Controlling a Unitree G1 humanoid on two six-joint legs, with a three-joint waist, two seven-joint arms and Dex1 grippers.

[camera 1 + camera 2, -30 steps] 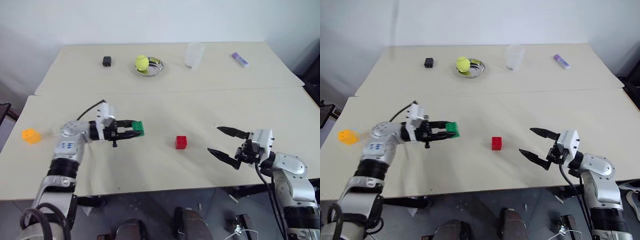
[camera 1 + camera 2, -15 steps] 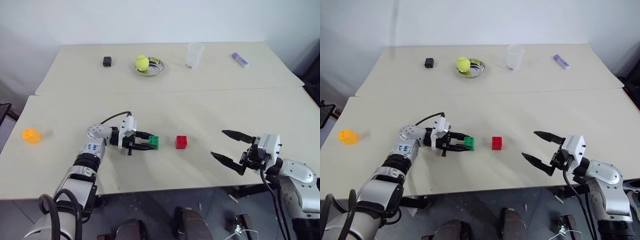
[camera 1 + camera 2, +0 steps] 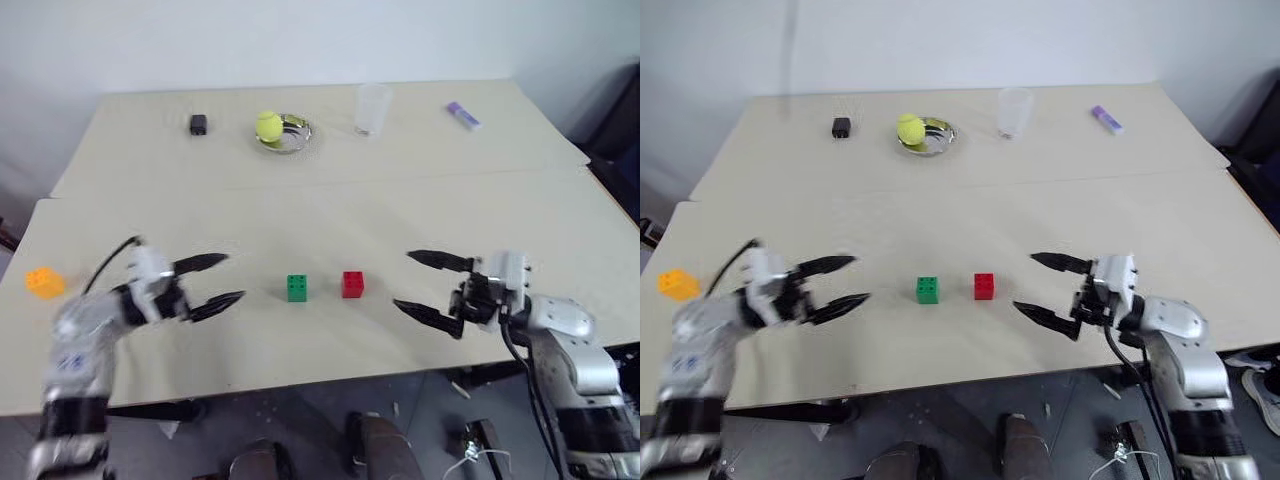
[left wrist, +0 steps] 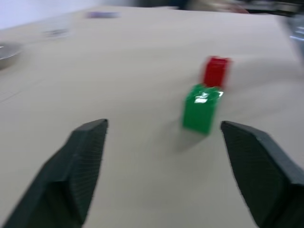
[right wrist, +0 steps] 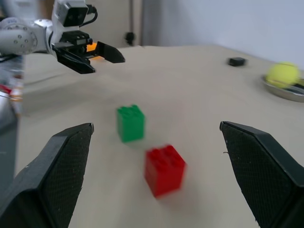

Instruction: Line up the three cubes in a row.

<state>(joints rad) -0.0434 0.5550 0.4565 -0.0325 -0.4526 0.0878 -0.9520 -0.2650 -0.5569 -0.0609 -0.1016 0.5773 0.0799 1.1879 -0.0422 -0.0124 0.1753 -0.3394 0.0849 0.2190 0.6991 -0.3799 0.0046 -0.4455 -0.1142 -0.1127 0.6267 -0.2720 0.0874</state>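
head views: green cube (image 3: 297,288) and red cube (image 3: 353,284) side by side mid-table, a small gap between; orange-yellow cube (image 3: 43,282) well apart at the left edge. left gripper (image 3: 211,281) spread wide, empty, between orange and green; right gripper (image 3: 428,286) spread wide, empty, near red. likely risk: knocking orange off the edge on a clumsy reach, or nudging the placed pair.

left wrist view: green in front of red, nearly in line.

right wrist view: tennis ball (image 5: 282,74) in its dish (image 5: 287,91) beyond the pair.

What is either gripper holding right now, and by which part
Nothing. The left gripper and right gripper are both open and empty; the green cube sits free on the table beside the red cube.
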